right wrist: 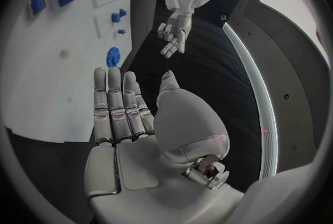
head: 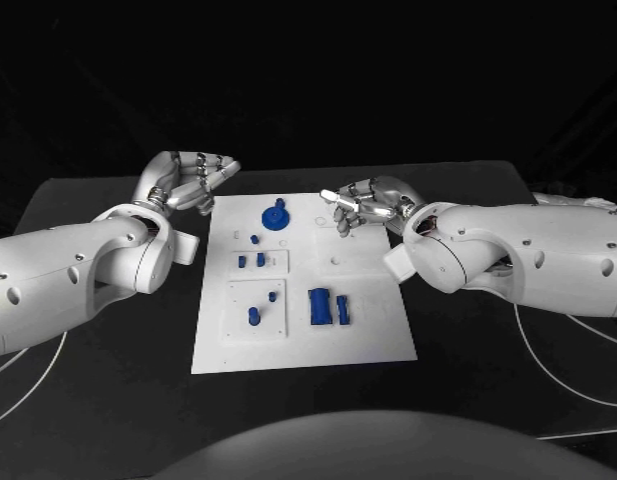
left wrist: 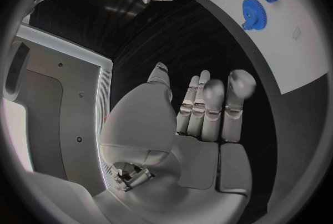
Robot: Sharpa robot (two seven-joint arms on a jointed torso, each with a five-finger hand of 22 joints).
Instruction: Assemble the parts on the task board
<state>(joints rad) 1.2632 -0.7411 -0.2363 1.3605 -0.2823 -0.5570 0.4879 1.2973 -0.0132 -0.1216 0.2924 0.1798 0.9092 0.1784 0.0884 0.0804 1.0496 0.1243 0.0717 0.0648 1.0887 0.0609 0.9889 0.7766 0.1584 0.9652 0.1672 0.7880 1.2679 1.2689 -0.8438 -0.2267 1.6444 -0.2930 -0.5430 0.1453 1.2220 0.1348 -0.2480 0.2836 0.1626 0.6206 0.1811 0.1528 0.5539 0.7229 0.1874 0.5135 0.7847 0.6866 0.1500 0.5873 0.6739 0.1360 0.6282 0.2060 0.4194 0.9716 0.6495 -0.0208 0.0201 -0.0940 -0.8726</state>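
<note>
Task board [head: 373, 340] mid-table, white, lying flat. Near end: two blue blocks [head: 328, 307] side by side, small blue peg [head: 253, 316] to their left. Midway: two short blue pegs [head: 252, 260]. Far end: blue gear [head: 274, 216] seated on board.

Left hand [head: 193, 180] off board's far-left corner, fingers apart, holding nothing. Right hand [head: 364, 203] over far-right edge, likewise released and empty.

Risk: small parts close together; wide fingers reaching for one could knock neighbour or shift board.

No legible writing or brand anywhere.
</note>
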